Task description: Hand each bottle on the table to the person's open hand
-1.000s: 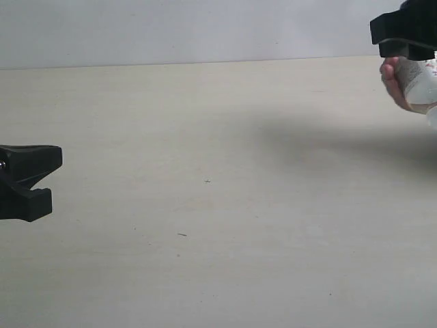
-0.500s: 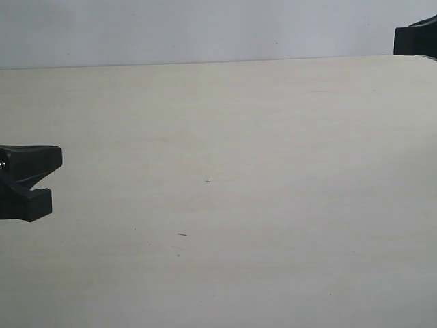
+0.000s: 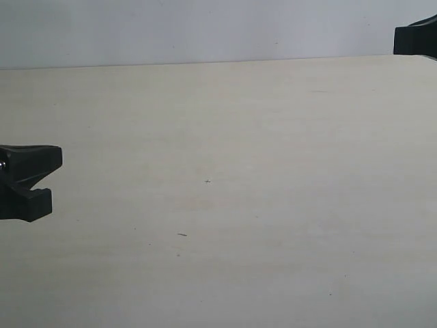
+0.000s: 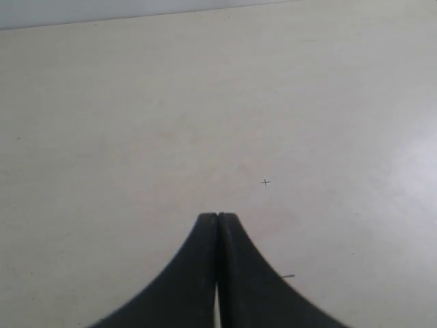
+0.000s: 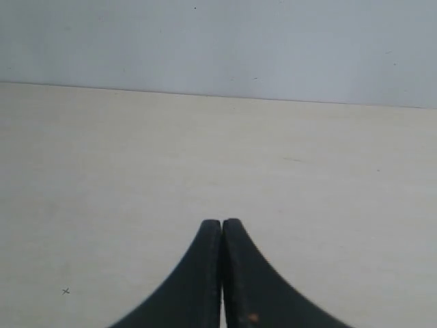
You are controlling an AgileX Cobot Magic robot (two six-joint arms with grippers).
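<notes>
No bottle shows in any view, and the person's hand is out of view. The pale beige table (image 3: 225,137) fills the exterior view. My left gripper (image 3: 54,158) hangs at that view's left edge, shut with nothing between its fingers; the left wrist view shows its black jaws (image 4: 218,217) pressed together over bare tabletop. Only a black corner of my right gripper (image 3: 415,39) shows at the top right of the exterior view. In the right wrist view the right gripper (image 5: 222,223) is shut and empty above the table.
The table's far edge (image 3: 205,63) meets a plain pale wall (image 3: 205,27). A few small dark specks (image 3: 207,181) mark the tabletop.
One second ago a hand held a bottle under my right gripper at the top right. Hand and bottle have since left the view, and the right gripper has drawn back to the corner and shut.
</notes>
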